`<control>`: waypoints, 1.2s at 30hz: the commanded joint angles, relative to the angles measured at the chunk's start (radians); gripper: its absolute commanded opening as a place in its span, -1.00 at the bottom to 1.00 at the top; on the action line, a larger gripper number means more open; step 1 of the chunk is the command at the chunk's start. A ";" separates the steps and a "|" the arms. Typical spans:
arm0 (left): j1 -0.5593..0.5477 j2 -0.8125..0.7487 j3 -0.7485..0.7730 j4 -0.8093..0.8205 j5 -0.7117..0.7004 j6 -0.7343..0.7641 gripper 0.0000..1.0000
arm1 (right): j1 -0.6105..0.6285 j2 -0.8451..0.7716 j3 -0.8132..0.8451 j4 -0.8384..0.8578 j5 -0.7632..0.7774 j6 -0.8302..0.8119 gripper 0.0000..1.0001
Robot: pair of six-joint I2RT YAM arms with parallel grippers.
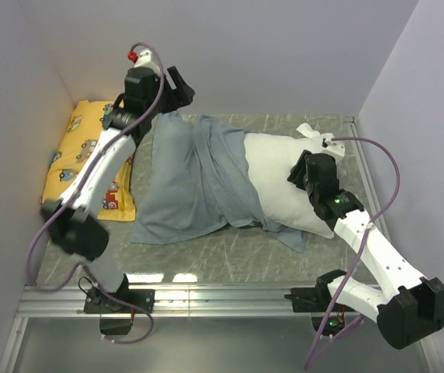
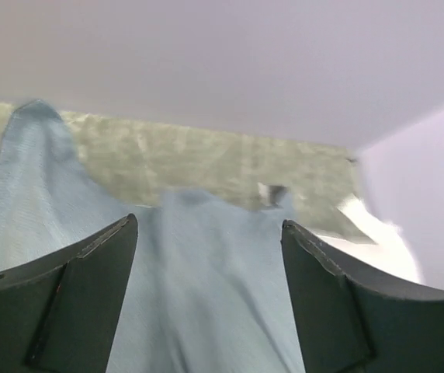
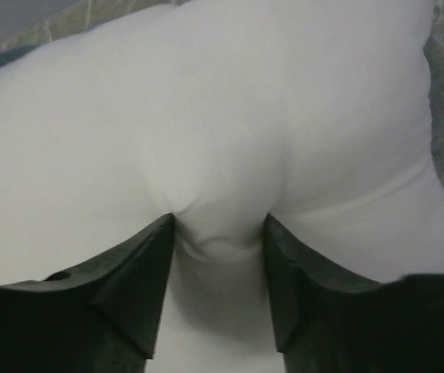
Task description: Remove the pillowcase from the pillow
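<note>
left pincer (image 2: 208, 225): spread wide over blue-grey pillowcase (image 1: 191, 179)
right pincer (image 3: 219, 221): pinched a fold of white pillow (image 3: 230, 101)
worktop (image 1: 230, 256): carried both

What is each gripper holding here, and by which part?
Right gripper pinches a fold on top of the pillow; left gripper, open over the pillowcase, holds nothing.

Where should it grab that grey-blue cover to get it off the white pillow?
Its limp left end, away from the pillow: the pillowcase lies flat and empty there, so come down from above, pinch a fold and pull leftward. The right gripper pinches the pillow, likely anchoring it.
</note>
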 commanded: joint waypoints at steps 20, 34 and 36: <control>-0.587 -0.496 -1.105 0.444 -0.349 -0.211 0.97 | 0.249 -0.223 -0.074 -0.157 -0.025 0.037 0.53; -0.584 -0.357 -0.998 0.299 -0.525 -0.195 -0.99 | 0.254 -0.044 -0.160 0.018 0.063 0.028 0.37; -0.558 -0.405 -0.969 0.229 -0.568 -0.178 -0.99 | 0.225 -0.017 -0.127 0.005 0.061 0.008 -0.44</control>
